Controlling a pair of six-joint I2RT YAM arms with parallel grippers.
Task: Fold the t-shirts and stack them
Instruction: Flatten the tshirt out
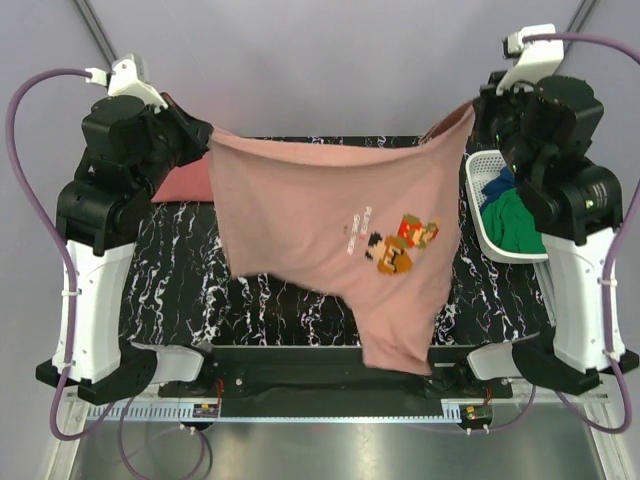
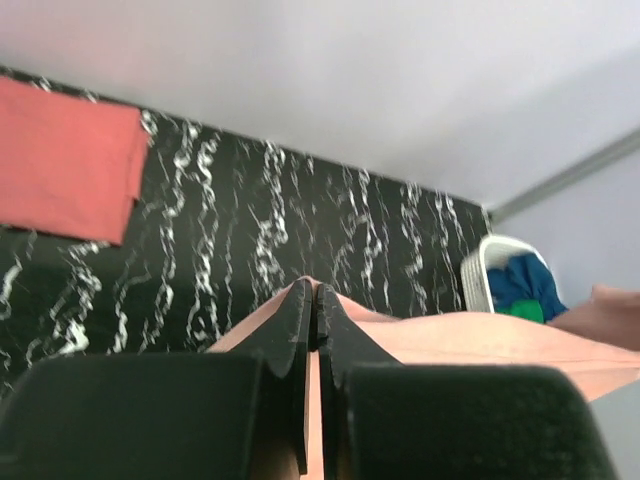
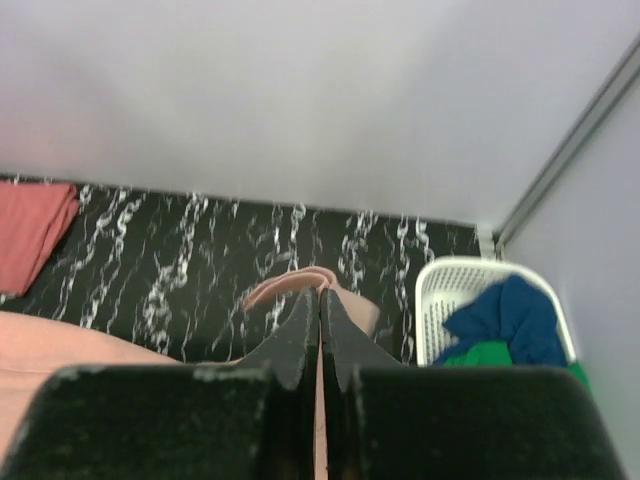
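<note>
Left fingers [image 2: 296, 330] and right fingers [image 3: 298, 335] both pinch the salmon-pink t-shirt [image 1: 320, 230] aloft between them, so best lower evenly, landing it flat on the bench [image 1: 170, 290] beside the coral-red t-shirt [image 1: 185, 185].

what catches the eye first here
A pale salmon-pink cloth t-shirt hangs stretched between the left gripper and right gripper above the black marbled table. A folded coral-red shirt lies far left, a white plastic basket of blue and green clothes at right.

- The pink shirt [image 1: 300, 210] is printed with an orange-brown pixel figure [image 1: 400, 243].
- The red shirt [image 1: 185, 183] is left plain.
- The tabletop [image 1: 180, 270] is veined white on black.
- The basket [image 1: 476, 215] is coloured white.
</note>
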